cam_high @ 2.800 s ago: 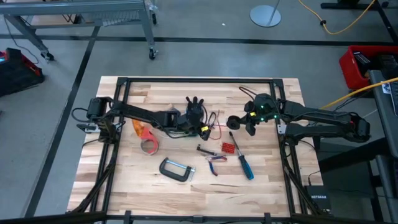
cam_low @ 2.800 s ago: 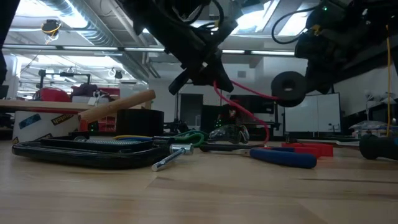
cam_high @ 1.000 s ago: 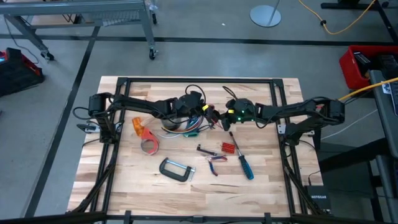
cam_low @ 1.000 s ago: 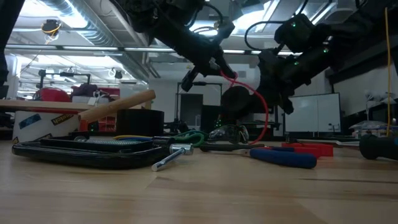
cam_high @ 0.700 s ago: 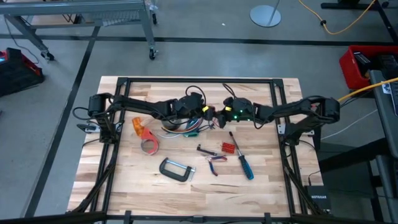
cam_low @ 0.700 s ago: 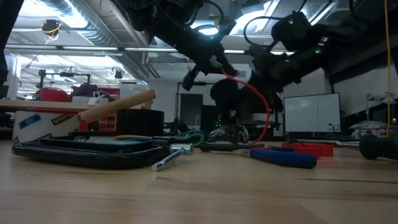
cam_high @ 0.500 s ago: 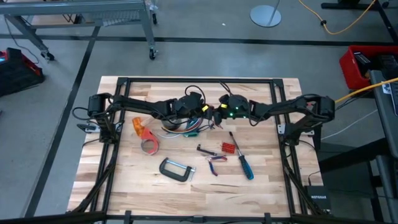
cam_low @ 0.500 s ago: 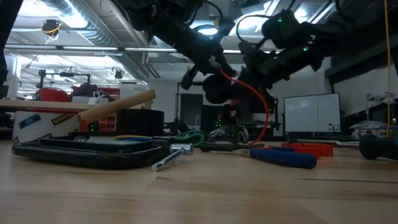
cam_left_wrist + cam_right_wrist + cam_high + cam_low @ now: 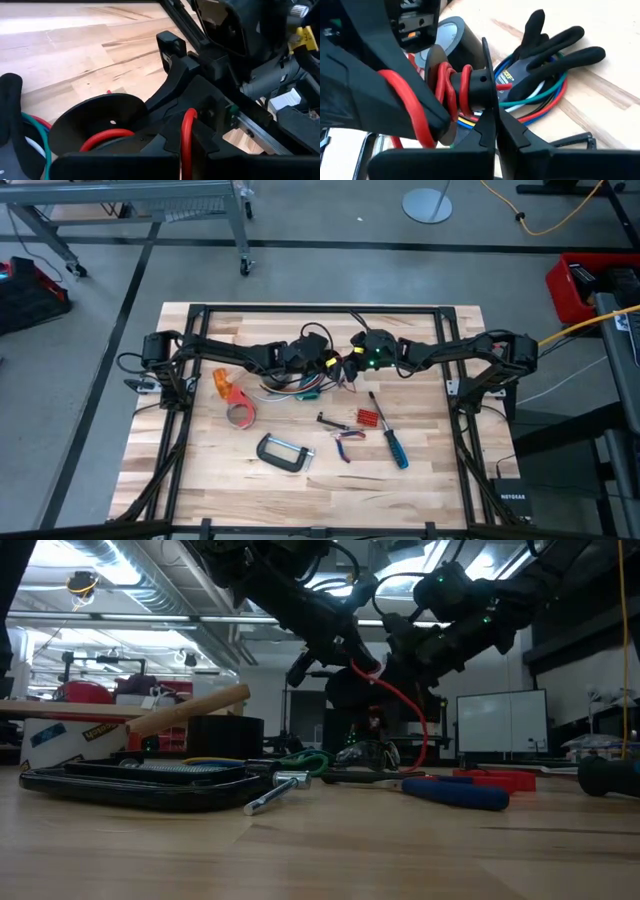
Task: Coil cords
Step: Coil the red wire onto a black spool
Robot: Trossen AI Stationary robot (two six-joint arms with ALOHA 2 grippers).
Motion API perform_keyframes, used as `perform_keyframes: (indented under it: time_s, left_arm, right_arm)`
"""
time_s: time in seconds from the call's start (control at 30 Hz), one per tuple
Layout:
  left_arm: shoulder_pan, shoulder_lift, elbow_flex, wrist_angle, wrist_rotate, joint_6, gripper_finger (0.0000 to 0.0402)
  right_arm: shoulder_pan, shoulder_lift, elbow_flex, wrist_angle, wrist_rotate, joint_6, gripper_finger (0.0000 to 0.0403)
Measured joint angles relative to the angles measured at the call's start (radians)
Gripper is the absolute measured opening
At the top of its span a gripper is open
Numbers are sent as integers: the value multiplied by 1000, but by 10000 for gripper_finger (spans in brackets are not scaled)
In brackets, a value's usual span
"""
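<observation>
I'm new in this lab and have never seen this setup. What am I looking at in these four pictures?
Two dark robot arms work at a wooden table. One camera looks straight down, one sits at table height, and one rides on each wrist. The left gripper and right gripper meet near the middle, both shut. The right one holds a small black spool with a red cord wound on it; the left one grips the same red cord. Under them lie more cords and a black glove. Also on the table: a C-clamp, a blue-handled screwdriver and two tape rolls.
</observation>
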Motion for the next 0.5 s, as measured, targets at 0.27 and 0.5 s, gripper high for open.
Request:
perform_keyframes:
  time_s: [0.27, 0.5]
  left_arm:
    - [-11, 2, 0, -10, -5, 5, 0]
    - [-30, 2, -1, -14, 13, 6, 0]
  right_arm:
    - [0, -2, 1, -30, 27, 1, 1]
    - [-1, -2, 1, -47, 81, 41, 1]
